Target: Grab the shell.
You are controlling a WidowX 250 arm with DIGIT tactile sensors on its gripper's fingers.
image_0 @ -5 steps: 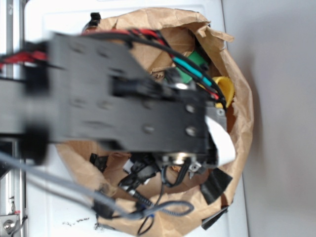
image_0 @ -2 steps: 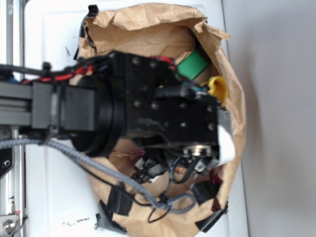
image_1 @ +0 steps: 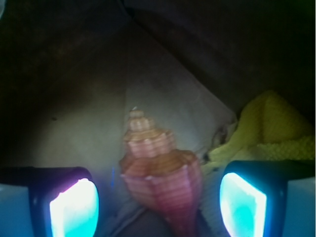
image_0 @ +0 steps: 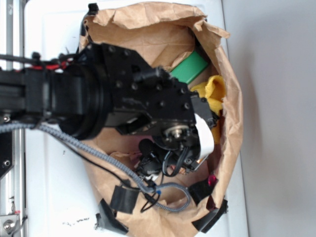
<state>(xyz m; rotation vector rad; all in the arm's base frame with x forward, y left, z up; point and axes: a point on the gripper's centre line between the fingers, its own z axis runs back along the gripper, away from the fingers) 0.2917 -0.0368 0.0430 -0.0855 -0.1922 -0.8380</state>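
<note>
Two views show this moment. From the exterior view, the black robot arm [image_0: 123, 98] reaches down into a crumpled brown paper bag [image_0: 148, 24] on a white table [image_0: 54, 197]; a green rectangular block [image_0: 190, 66] and a yellow terry cloth [image_0: 212, 91] lie inside, near the far rim. From the wrist view, the gripper [image_1: 158, 200] stands wide apart, its two glowing pads [image_1: 74, 207] on either side of the orange-brown ridged spiral shell [image_1: 158, 173], not touching it. That cloth lies just right of the shell, on the bag's floor.
</note>
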